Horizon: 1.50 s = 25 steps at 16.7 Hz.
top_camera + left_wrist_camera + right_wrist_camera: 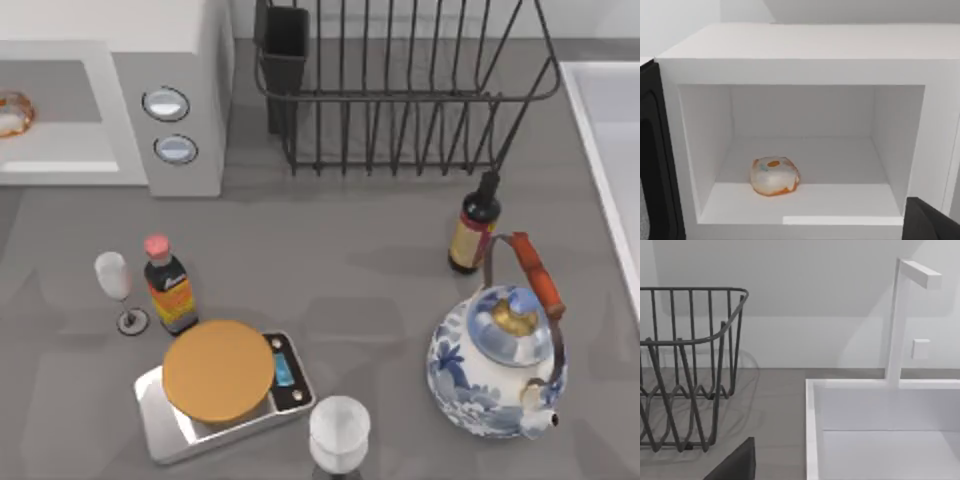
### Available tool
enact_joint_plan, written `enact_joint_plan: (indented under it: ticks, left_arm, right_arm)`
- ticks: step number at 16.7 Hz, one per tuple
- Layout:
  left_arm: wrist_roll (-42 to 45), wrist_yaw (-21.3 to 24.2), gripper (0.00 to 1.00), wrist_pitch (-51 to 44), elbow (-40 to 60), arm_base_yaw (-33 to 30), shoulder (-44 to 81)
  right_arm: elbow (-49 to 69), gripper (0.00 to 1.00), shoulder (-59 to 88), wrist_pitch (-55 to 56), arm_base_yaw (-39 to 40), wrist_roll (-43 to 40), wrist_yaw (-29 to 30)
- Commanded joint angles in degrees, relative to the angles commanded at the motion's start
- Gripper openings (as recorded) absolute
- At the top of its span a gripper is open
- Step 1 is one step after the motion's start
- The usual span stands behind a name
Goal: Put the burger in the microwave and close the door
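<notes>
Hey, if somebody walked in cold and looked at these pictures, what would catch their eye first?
Probably the blue-and-white teapot at the table's right front, and the orange disc on the kitchen scale at the left front. Then the burger sitting inside the open microwave at the back left, its door swung aside.

Grey table [360, 270] — microwave [180, 60], dish rack [400, 100], teapot [495, 365], scale [290, 375].

I see the microwave [805, 45] as smooth matt white; the dish rack [400, 90] is black wire, the teapot [497, 370] glossy glazed porcelain.
</notes>
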Motion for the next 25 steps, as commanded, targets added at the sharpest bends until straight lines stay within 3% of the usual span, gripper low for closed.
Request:
enact_joint_plan:
  ticks: [5,9,25]
  left_arm:
    - [0.1,4.6,0.0,3.6,0.0,4.8,3.5]
    - [0.1,5.3,0.0,4.0,0.0,5.5,4.1]
    - [0.2,-0.3,0.0,9.4,2.3,-0.2,11.6]
  right_arm:
    - [0.0,1.0,0.0,0.0,0.0,0.0,0.0]
    - [0.0,1.0,0.0,0.0,0.0,0.0,0.0]
    - [0.0,1.0,0.0,0.0,0.0,0.0,0.0]
